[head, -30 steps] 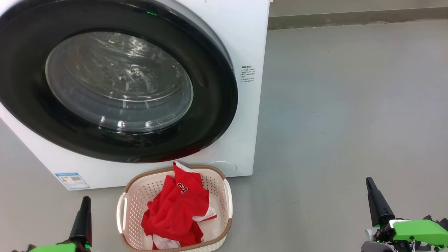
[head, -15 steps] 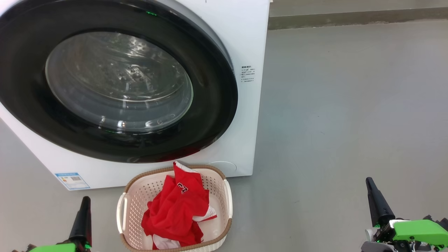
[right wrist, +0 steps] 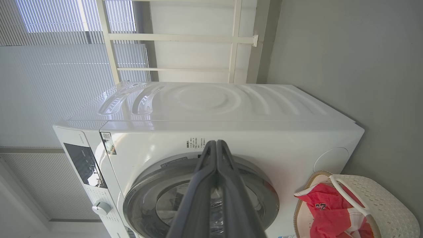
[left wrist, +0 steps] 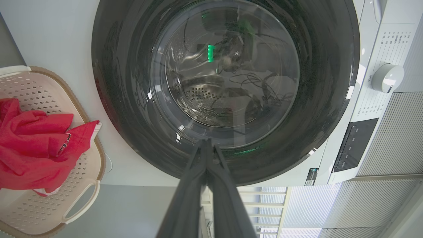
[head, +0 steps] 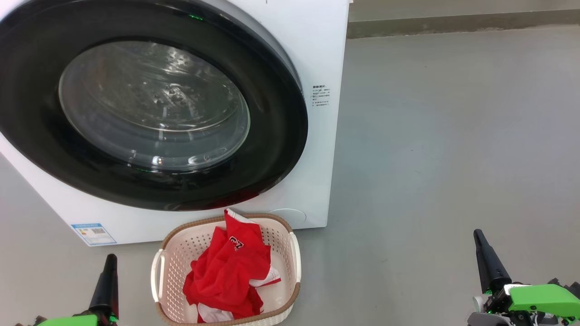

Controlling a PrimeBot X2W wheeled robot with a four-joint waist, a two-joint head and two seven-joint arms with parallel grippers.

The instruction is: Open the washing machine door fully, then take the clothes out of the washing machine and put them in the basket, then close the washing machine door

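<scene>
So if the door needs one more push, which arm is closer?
Probably the left. The left gripper sits just below the door, and its wrist camera looks straight at it. The right gripper is off to the side over the floor, past the washing machine edge.

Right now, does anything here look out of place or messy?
Only a small thing: one corner of the clothes laps over the rim of the basket on the side toward the washer instead of lying inside. The door sits shut, nothing is spilled, and I see no damage.
</scene>
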